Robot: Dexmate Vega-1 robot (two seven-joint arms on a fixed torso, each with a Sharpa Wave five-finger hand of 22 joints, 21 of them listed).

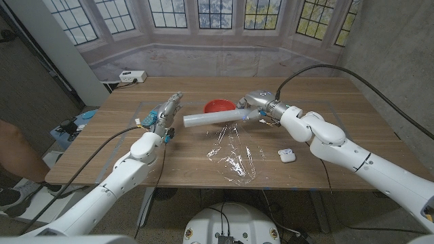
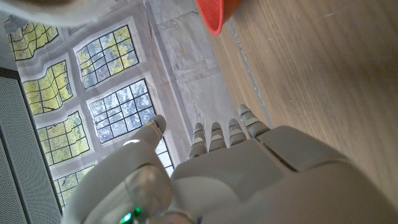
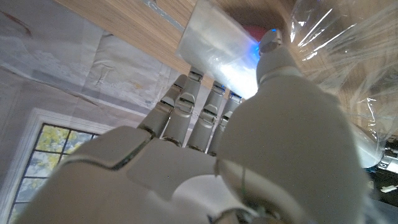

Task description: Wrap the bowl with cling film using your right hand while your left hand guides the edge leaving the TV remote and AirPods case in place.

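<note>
A red bowl (image 1: pixel 218 106) (image 2: pixel 214 12) stands on the wooden table (image 1: pixel 339 102) past its middle. Just in front of it my right hand (image 1: pixel 254 105) (image 3: pixel 236 143) grips one end of a cling film roll (image 1: pixel 210 119) (image 3: pixel 217 53), held level above the table. A crumpled clear sheet of film (image 1: pixel 234 159) (image 3: pixel 336 50) trails from the roll down onto the table toward the front edge. My left hand (image 1: pixel 166 112) (image 2: pixel 249 174) hovers left of the roll's free end, fingers straight and apart, holding nothing. A white AirPods case (image 1: pixel 286 155) lies right of the film.
A person's leg (image 1: pixel 13 146) shows at the left edge beside the table. A white power strip (image 1: pixel 132 76) sits on the table's far left corner. Window panels line the back wall.
</note>
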